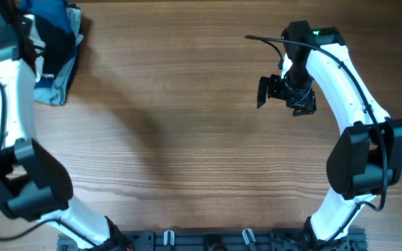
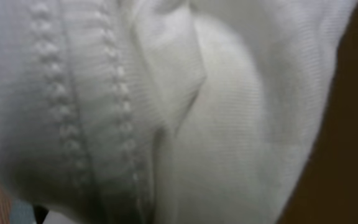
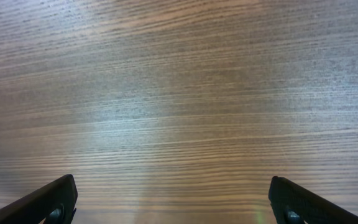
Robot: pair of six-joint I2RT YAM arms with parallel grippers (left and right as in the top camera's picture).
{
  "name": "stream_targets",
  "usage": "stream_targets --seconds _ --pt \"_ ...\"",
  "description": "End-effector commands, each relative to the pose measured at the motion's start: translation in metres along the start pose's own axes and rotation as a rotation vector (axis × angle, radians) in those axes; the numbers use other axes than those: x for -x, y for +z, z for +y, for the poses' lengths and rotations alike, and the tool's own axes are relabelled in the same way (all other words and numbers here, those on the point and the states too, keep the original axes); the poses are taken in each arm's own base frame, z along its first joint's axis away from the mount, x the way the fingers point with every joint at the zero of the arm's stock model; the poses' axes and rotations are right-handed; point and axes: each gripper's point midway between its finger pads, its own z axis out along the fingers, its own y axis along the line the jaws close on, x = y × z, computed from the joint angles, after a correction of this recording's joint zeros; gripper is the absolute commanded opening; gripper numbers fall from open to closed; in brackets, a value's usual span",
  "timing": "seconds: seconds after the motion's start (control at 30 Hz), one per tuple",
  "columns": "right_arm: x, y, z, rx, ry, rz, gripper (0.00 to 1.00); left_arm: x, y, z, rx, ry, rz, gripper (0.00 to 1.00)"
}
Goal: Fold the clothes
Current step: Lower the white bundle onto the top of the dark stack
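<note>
At the far left corner of the desk (image 1: 187, 153), the left arm (image 1: 4, 104) reaches up beside a dark blue folded stack (image 1: 58, 52). Its camera sees mostly the white clothes (image 2: 229, 124), very close, with a bumpy stitched seam (image 2: 61, 124) running up and down. The left pincer's fingers do not show, so I cannot tell if it is pinching the cloth. Which way the cloth lies long I cannot tell either. Far to the right, the right pincer (image 3: 171, 190) is wide open and holds nothing, over bare wood. The clothes lie well apart from it, so the left arm is nearer. Nothing stands between them.
</note>
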Motion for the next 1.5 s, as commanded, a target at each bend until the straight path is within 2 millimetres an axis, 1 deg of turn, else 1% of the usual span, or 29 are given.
stream_targets --seconds 0.0,0.13,0.27,0.33,0.37,0.4,0.47,0.6,0.67,0.7,0.73,0.77,0.8,0.93,0.97,1.0,1.07,1.17,1.27,1.33,1.43,1.47 --pt "-0.002 -0.008 0.002 0.007 -0.004 -0.008 1.0 -0.04 0.025 0.001 0.014 0.059 0.084 0.04" --pt "-0.005 -0.008 0.001 0.004 -0.002 0.004 1.0 -0.072 0.047 0.01 0.045 0.088 0.137 0.04" --pt "-0.006 -0.008 0.001 0.002 -0.001 0.007 1.0 -0.106 0.063 0.008 0.03 0.11 0.196 0.04" --pt "-0.007 -0.008 0.001 0.001 -0.001 0.01 1.0 -0.115 0.064 0.003 0.022 0.12 0.204 0.04" --pt "-0.007 -0.008 0.001 0.001 0.0 0.011 1.0 -0.12 0.064 -0.002 0.01 0.125 0.205 0.04" --pt "-0.007 -0.008 0.001 0.001 0.0 0.011 1.0 -0.122 0.063 -0.006 0.0 0.127 0.204 0.04" --pt "-0.007 -0.008 0.001 0.001 -0.001 0.011 1.0 -0.127 0.06 -0.021 -0.041 0.131 0.192 0.04" --pt "-0.007 -0.008 0.001 0.0 0.0 0.014 1.0 -0.132 0.053 -0.044 -0.104 0.131 0.172 0.05" --pt "-0.008 -0.008 0.001 0.0 -0.001 0.014 1.0 -0.131 0.051 -0.053 -0.133 0.124 0.156 0.06" --pt "-0.008 -0.008 0.001 0.0 -0.001 0.015 1.0 -0.128 0.051 -0.057 -0.148 0.118 0.144 0.08" --pt "-0.008 -0.008 0.0 -0.001 0.0 0.017 1.0 -0.125 0.051 -0.061 -0.163 0.11 0.131 0.13" --pt "-0.009 -0.008 0.0 -0.002 0.0 0.021 1.0 -0.122 0.051 -0.064 -0.174 0.103 0.119 0.14" --pt "-0.01 -0.008 0.0 -0.004 0.001 0.025 1.0 -0.118 0.051 -0.066 -0.183 0.097 0.109 0.13" --pt "-0.012 -0.008 -0.001 -0.006 -0.005 0.031 1.0 -0.108 0.052 -0.068 -0.191 0.084 0.091 0.11" --pt "-0.012 -0.008 -0.001 -0.006 -0.004 0.03 1.0 -0.105 0.052 -0.068 -0.19 0.081 0.087 0.06" --pt "-0.012 -0.008 -0.001 -0.005 -0.005 0.03 1.0 -0.104 0.053 -0.066 -0.185 0.08 0.087 0.04" --pt "-0.011 -0.008 -0.001 -0.005 -0.004 0.028 1.0 -0.101 0.054 -0.064 -0.178 0.079 0.083 0.04" --pt "-0.011 -0.008 0.0 -0.004 -0.005 0.027 0.99 -0.097 0.056 -0.058 -0.147 0.079 0.057 0.04" --pt "-0.011 -0.008 -0.001 -0.005 -0.002 0.028 1.0 -0.085 0.059 -0.048 -0.099 0.064 0.009 0.04" --pt "-0.012 -0.008 -0.001 -0.005 -0.002 0.031 1.0 -0.073 0.062 -0.033 -0.039 0.014 -0.029 0.04" --pt "-0.012 -0.008 -0.001 -0.006 -0.002 0.032 1.0 -0.059 0.07 -0.011 0.011 -0.043 -0.034 0.04" --pt "-0.012 -0.008 -0.001 -0.006 -0.001 0.032 1.0 -0.053 0.072 0.0 0.039 -0.063 -0.032 0.04"
